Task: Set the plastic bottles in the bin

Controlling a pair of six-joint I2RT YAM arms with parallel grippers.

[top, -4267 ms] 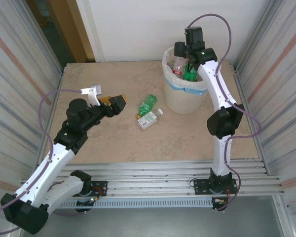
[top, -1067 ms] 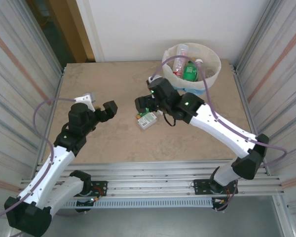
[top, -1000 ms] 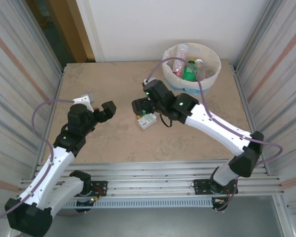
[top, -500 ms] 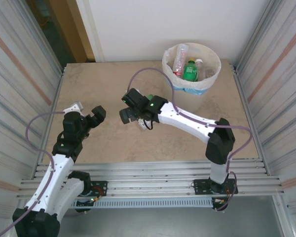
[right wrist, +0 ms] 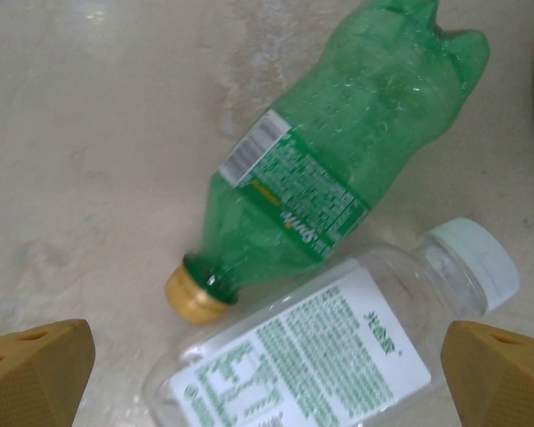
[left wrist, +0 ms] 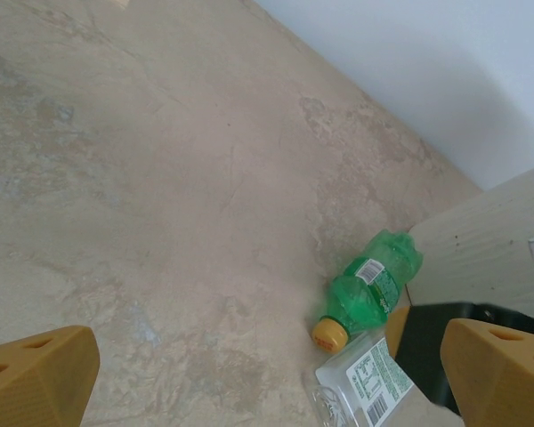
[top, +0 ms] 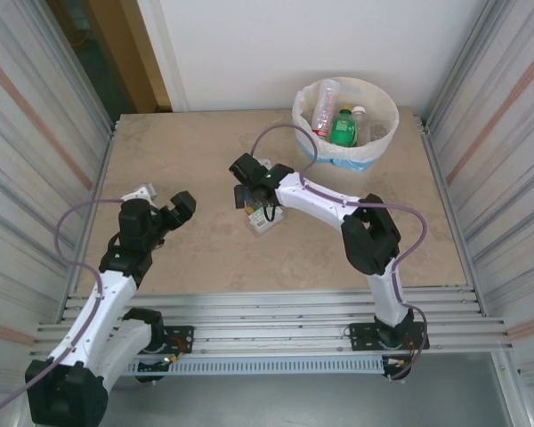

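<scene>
Nearest the bases, the left gripper (top: 163, 197) hangs wide open and empty over the bare table (top: 160, 142). At mid-table the right gripper (right wrist: 267, 372), also spread wide and holding nothing, hovers just above the green bottle (right wrist: 338, 169) and the clear bottle (right wrist: 320, 356), which lie touching. This looks like the approach to a pick, and the next move likely calls for lowering around one bottle's body and closing, then carrying it to the bin (top: 390, 124) at the far right, which already holds several bottles (top: 343, 124).

Probably lab cell (striped curtains at the sides)
</scene>
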